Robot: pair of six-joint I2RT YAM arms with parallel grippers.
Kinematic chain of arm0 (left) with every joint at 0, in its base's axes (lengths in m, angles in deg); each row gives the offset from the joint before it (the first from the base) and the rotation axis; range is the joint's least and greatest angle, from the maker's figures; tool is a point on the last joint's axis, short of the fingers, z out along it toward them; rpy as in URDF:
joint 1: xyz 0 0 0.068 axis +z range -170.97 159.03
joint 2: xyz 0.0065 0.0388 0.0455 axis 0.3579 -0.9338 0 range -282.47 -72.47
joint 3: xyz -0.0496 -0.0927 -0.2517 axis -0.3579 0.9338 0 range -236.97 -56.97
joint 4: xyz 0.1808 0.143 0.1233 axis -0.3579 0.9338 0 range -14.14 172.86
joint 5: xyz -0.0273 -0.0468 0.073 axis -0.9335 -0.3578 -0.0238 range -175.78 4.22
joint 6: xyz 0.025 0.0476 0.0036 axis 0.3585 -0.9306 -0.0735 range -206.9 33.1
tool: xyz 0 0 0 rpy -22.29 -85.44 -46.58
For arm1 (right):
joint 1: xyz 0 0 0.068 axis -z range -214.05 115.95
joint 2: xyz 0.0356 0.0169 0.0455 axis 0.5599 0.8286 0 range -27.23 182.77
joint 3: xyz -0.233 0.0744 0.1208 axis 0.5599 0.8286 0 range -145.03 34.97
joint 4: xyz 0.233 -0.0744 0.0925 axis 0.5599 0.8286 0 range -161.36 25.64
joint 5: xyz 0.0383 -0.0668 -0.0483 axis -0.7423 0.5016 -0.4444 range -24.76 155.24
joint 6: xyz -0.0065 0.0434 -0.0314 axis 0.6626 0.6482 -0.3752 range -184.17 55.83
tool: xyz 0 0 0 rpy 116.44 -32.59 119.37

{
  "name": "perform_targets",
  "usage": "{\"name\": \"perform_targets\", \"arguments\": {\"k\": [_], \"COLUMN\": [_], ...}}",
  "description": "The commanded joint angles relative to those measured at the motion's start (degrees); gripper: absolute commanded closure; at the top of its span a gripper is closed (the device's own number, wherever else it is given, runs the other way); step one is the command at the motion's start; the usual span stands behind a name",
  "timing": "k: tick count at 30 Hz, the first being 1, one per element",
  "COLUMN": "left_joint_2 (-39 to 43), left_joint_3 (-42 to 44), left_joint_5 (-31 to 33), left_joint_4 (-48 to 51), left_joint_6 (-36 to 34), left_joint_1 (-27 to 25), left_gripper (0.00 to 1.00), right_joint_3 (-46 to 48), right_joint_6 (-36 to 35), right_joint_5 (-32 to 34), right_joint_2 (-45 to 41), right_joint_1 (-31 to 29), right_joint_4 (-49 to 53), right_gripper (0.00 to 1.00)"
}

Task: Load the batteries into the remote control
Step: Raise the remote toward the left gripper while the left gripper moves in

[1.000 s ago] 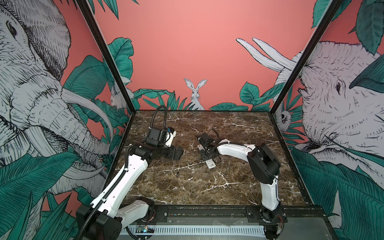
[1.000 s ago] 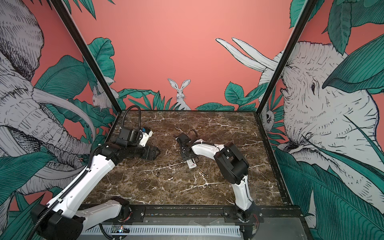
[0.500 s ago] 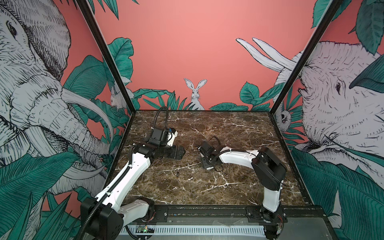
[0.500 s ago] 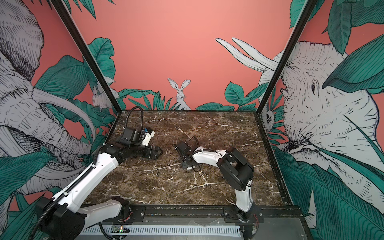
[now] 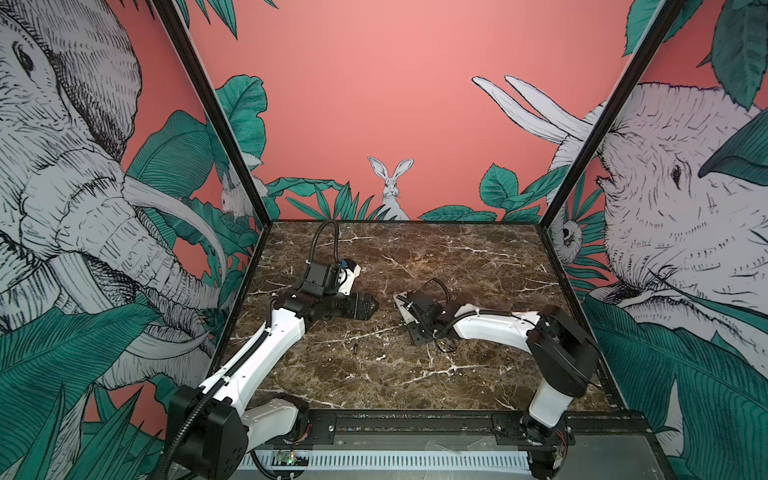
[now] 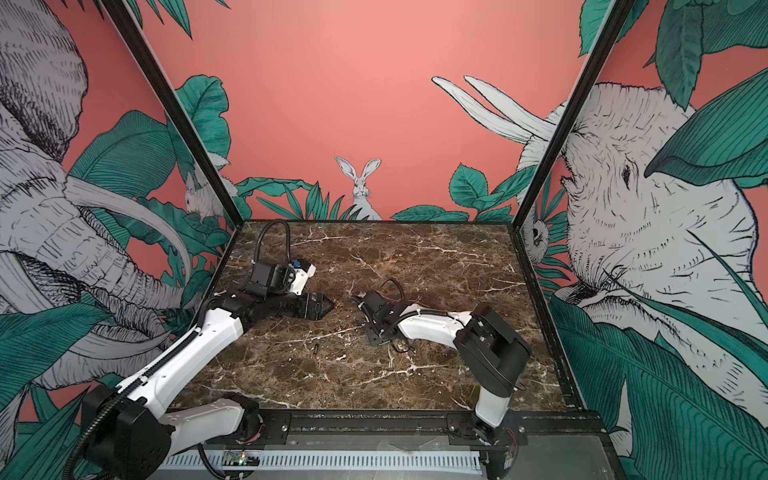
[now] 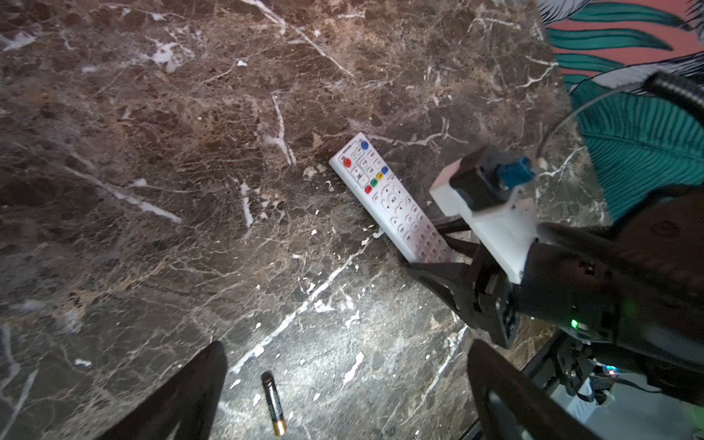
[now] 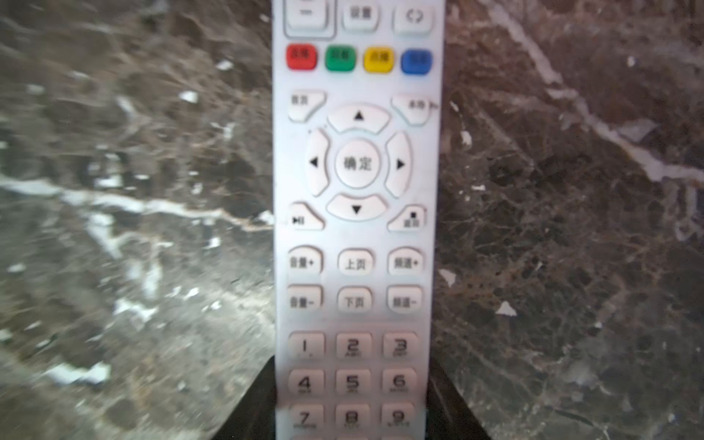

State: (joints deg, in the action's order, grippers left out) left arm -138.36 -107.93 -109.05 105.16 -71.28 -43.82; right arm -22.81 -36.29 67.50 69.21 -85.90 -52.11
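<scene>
Right gripper (image 8: 350, 362) at about the same height as in earlier frame, closed across remote control (image 8: 358, 164) at number-pad end, buttons upward, left gripper (image 7: 346, 344) spread wide, one battery (image 7: 273, 404) lying loose near its finger, untouched.

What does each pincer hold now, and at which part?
Right pincer grips the remote control by its long edges at the number-key end. Left pincer is open, holding nothing.
</scene>
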Motion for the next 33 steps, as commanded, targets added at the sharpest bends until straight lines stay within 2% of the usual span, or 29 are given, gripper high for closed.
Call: {"name": "perform_targets", "arguments": {"k": [1,6,10,19,25,33], "left_joint_2": [3.64,7.65,9.69,4.27,2.90,0.91], "left_joint_3": [3.18,6.88,8.52,6.71,3.38,-1.93], "left_joint_5": [-6.82,-14.33,-20.49,-36.02,-39.56,-45.26], "left_joint_4": [-11.33,-24.34,-37.56,-63.48,-67.96,-66.64], "left_joint_6": [3.91,8.05,11.84,23.21,23.37,21.02], "left_joint_1": [-0.18,-0.22,-0.14,-0.17,-0.39,-4.18], "left_gripper": [0.00,0.00,0.00,0.01,0.00,0.01], "right_joint_3": [1.36,2.96,6.28,8.37,10.04,11.63], "right_joint_6": [-3.58,-3.74,-0.63,1.43,4.96,12.96], "right_joint_5": [-6.87,-14.74,-25.72,-37.43,-41.77,-51.31], "right_joint_2": [-8.36,-17.14,-24.04,-35.95,-39.14,-35.44], "right_joint_1": [0.08,2.11,5.49,7.90,8.04,8.02], "right_joint_4": [-10.05,-11.60,-17.97,-23.13,-29.73,-44.50], "right_gripper": [0.62,0.62,0.62,0.61,0.61,0.61]}}
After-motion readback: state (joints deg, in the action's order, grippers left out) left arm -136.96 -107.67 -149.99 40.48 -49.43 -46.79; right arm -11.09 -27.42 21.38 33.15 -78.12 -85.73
